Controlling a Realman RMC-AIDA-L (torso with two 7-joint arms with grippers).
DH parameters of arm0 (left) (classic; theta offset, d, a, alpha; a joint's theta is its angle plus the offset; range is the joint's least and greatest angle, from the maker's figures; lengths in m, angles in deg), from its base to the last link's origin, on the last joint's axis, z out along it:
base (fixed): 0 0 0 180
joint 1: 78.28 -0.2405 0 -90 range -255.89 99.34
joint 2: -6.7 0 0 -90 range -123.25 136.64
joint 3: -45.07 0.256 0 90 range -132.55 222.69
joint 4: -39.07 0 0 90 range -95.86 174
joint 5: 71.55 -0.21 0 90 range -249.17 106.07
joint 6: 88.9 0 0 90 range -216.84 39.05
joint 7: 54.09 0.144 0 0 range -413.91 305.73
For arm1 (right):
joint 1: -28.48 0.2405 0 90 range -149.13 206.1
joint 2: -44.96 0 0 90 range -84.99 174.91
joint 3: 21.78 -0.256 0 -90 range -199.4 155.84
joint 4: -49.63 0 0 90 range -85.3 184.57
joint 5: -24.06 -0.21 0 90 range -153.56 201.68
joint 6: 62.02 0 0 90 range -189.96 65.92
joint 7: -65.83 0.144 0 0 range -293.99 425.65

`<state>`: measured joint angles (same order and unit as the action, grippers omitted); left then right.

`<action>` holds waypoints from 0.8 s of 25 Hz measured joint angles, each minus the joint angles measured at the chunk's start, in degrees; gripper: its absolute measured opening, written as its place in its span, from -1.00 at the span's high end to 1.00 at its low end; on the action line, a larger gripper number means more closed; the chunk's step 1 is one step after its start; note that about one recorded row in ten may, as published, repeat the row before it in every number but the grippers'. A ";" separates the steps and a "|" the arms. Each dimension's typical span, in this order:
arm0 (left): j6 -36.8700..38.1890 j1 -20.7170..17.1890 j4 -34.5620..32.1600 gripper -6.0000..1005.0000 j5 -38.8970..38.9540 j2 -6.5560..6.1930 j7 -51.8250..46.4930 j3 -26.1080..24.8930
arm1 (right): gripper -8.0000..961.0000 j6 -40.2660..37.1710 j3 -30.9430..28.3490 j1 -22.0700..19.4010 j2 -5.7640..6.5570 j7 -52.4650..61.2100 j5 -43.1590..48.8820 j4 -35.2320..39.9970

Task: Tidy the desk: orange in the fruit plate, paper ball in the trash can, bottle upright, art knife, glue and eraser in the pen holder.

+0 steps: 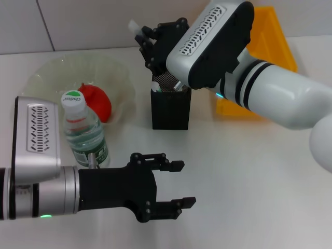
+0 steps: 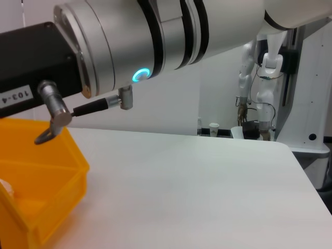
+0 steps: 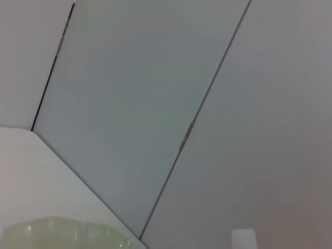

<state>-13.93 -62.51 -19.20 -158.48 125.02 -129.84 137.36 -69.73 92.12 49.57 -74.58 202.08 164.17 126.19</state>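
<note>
The orange (image 1: 96, 101) lies in the fruit plate (image 1: 52, 72) at the back left. In front of it the bottle (image 1: 83, 134) stands upright, right beside my left arm. My left gripper (image 1: 181, 183) hovers open and empty over the near table. My right gripper (image 1: 148, 41) is above the pen holder (image 1: 170, 110), shut on a small whitish stick-like thing (image 1: 136, 27); whether it is the glue or the art knife I cannot tell. A pale item (image 1: 177, 86) pokes up inside the holder. The trash can (image 1: 271, 44) sits behind the right arm. A whitish thing, likely the paper ball, lies in the trash can; the eraser is out of view.
The trash can (image 2: 39, 192) also shows in the left wrist view, under the right arm (image 2: 155, 36). In the right wrist view a bit of the fruit plate's rim (image 3: 52, 232) shows against the wall. Bare white table (image 1: 249, 176) stretches to the front right.
</note>
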 joint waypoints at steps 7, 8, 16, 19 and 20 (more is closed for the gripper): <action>0.01 -0.04 0.00 -0.39 0.00 0.06 -0.01 0.00 | 0.71 1.10 0.74 -0.56 -0.09 0.02 -0.06 -0.45; 0.00 -0.04 0.00 -0.39 0.00 0.07 -0.01 0.00 | 0.71 1.89 1.21 -0.65 -0.09 0.03 -0.10 -0.75; -0.15 -0.04 0.00 -0.39 0.01 0.07 -0.01 0.04 | 0.71 4.03 1.94 -0.68 -0.09 0.06 -1.41 -2.18; -0.29 0.03 -0.01 -0.39 0.00 0.07 -0.01 0.00 | 0.71 5.09 2.30 -0.67 -0.09 0.10 -1.52 -2.78; -0.31 0.08 0.00 -0.39 0.00 0.07 -0.01 0.00 | 0.72 5.22 2.42 -0.66 -0.09 0.14 -1.52 -3.05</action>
<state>-14.24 -62.43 -19.20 -158.47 125.08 -129.85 137.36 -64.51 94.54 48.91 -74.66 202.22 162.65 123.14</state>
